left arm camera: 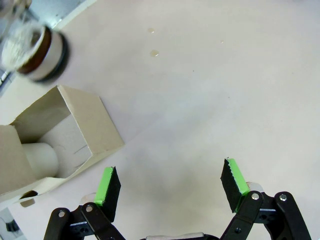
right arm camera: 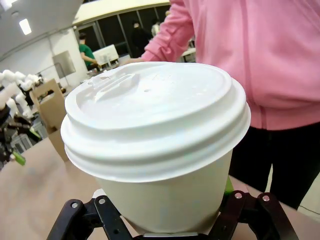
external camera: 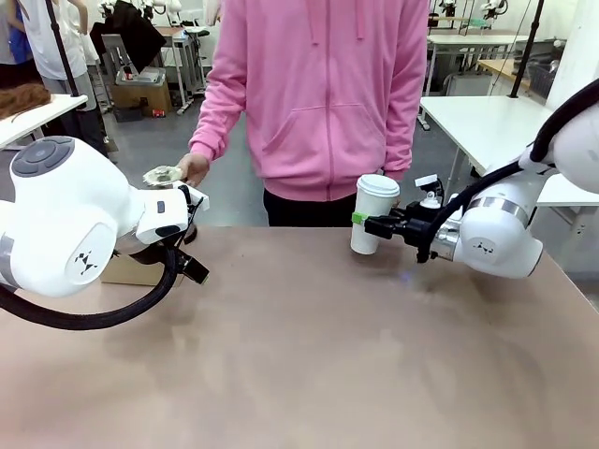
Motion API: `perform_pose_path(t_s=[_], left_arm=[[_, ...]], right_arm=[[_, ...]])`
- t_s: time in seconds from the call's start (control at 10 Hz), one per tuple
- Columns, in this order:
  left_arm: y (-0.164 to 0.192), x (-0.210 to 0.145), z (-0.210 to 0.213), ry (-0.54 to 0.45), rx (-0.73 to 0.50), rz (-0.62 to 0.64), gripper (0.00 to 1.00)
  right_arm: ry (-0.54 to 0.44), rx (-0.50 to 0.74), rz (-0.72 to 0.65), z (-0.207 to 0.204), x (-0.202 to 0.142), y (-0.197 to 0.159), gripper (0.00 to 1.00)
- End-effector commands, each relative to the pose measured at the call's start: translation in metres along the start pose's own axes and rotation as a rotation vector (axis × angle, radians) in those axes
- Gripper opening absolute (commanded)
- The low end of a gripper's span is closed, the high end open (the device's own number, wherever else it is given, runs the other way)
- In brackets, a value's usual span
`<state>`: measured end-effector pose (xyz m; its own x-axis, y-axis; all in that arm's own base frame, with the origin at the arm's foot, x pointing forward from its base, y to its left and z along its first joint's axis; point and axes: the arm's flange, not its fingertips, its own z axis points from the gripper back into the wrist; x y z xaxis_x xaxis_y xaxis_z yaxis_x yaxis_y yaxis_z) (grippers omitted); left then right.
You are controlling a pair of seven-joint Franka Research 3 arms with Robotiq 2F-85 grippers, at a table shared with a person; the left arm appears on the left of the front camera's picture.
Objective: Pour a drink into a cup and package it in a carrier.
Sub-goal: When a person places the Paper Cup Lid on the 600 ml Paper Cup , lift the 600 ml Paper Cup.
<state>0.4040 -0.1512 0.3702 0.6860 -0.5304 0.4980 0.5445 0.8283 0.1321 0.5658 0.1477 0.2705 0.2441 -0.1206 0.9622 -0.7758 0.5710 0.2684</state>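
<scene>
My right gripper [external camera: 367, 223] is shut on the cup [external camera: 374, 213], a white paper cup with a white lid, holding it upright just above the table in front of the person. In the right wrist view the cup [right arm camera: 155, 150] stands close up between the fingers [right arm camera: 107, 217]. My left gripper [left arm camera: 170, 175] hangs open over bare table, nothing between its green pads [left arm camera: 107, 186]. Beside it lies the brown cardboard carrier [left arm camera: 95, 125] with a white cup [left arm camera: 42, 157] in one slot. A blurred glass jug of the dark drink [left arm camera: 37, 47] is held beyond the carrier.
A person in a pink hoodie [external camera: 328, 94] stands at the far edge, one hand [external camera: 194, 166] holding the jug. The carrier [external camera: 131, 271] is mostly hidden behind my left arm [external camera: 75, 224]. A few small drops [left arm camera: 155, 52] mark the table. The near table is bare.
</scene>
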Motion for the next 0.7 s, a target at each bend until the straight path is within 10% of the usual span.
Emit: perform_pose_path(t_s=[0.0, 0.6], left_arm=[[0.0, 0.0, 0.0, -0.001, -0.001, 0.0, 1.0], [0.0, 0.0, 0.0, -0.001, -0.001, 0.0, 1.0]], right_arm=[[0.02, -0.034, -0.025, 0.003, 0.052, 0.026, 0.8], [0.045, -0.005, 0.078, 0.064, 0.205, 0.175, 0.8]])
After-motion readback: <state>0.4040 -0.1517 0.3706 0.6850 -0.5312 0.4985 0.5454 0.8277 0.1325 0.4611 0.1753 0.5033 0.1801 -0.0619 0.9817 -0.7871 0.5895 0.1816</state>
